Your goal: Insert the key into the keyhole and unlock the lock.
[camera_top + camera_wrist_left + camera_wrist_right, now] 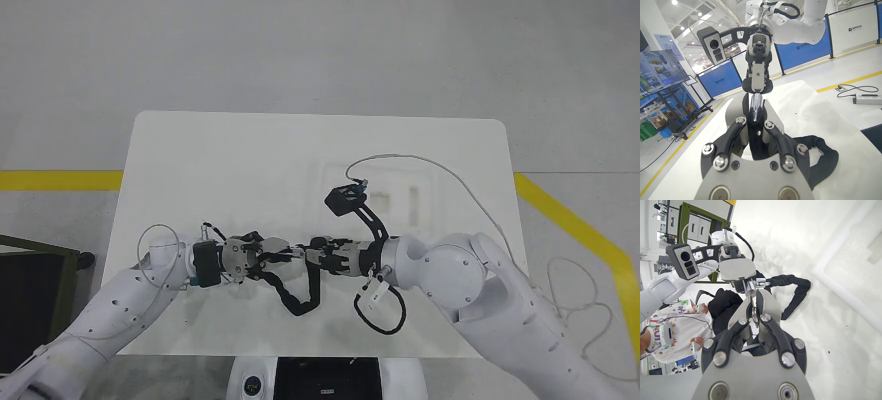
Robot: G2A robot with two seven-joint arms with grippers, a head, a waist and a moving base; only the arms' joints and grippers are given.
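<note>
Steadying grip: my left claw (755,108) pinches the chrome cylinder lock (756,102) above the white surface (200,150) so its keyhole (751,293) faces my right claw (754,300), which pinches the small silver key (754,311), tip at the keyhole.

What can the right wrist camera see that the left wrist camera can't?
Right wrist view's extras: the round keyhole face of the shiny silver cylinder lock, and the small silver key pinched in the right gripper. Left wrist view's extras: a grey power box on the floor and a big screen on a stand. Both share the lock, held by the left gripper, its black fabric-covered chain and the white table.
</note>
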